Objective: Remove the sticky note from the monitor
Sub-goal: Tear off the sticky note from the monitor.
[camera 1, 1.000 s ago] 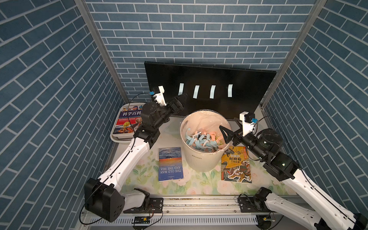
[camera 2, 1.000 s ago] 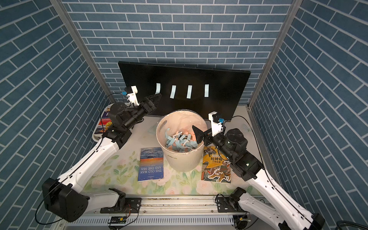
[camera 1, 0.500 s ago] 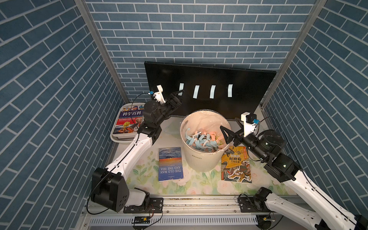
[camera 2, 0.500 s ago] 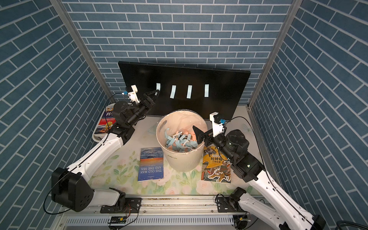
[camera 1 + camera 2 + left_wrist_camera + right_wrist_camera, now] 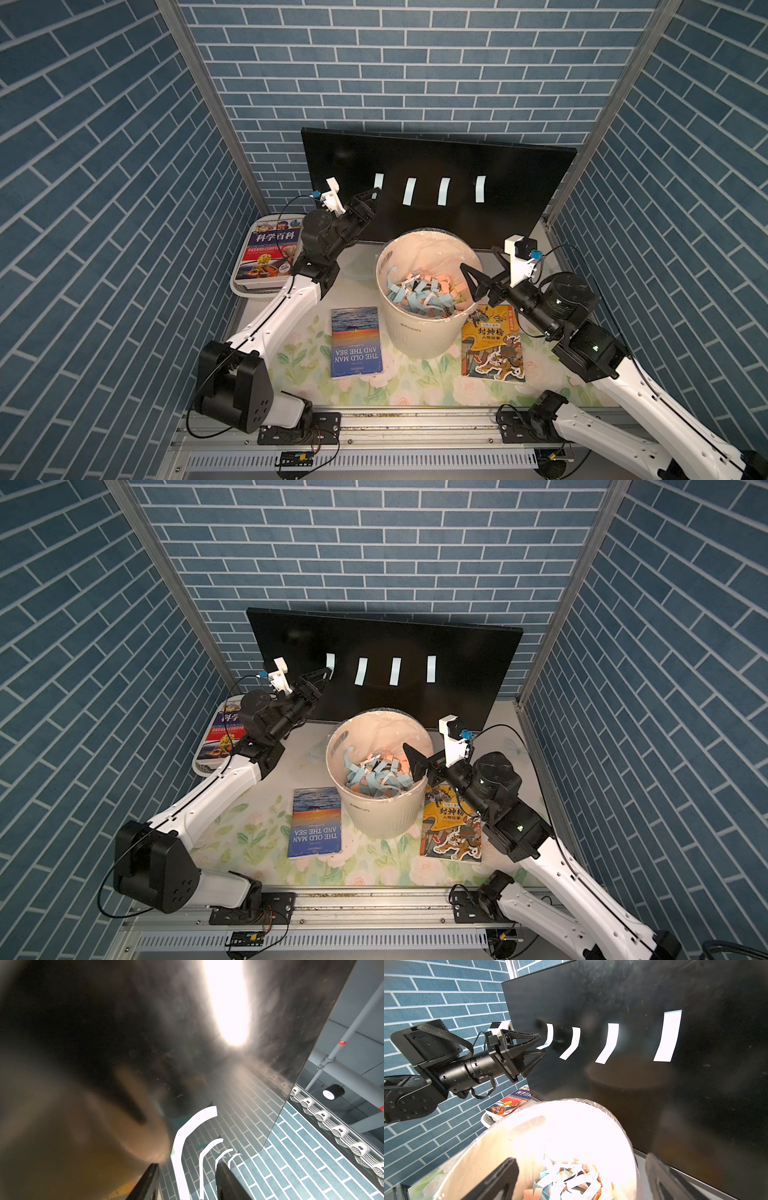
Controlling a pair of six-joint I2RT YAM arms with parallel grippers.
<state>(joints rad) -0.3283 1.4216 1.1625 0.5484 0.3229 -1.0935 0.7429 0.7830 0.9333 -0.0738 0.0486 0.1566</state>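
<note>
Four white paper strips hang in a row on the wide, glossy black flat-panel monitor (image 5: 498, 216), which leans against the back wall. Their long axes run up the screen and their lower ends curl off the glass. The left gripper (image 5: 374, 193) has its black fingers partly apart, either side of the free lower end of the leftmost sticky note (image 5: 378, 181). The right gripper (image 5: 478, 257) is spread wide over a round white bin (image 5: 415, 332) of paper scraps (image 5: 419, 291) standing before the screen. A blue book (image 5: 356, 343) reads "THE OLD MAN AND THE SEA", a yellow book (image 5: 494, 349) "封神榜", and a basketed book (image 5: 270, 253) "科学百科".
</note>
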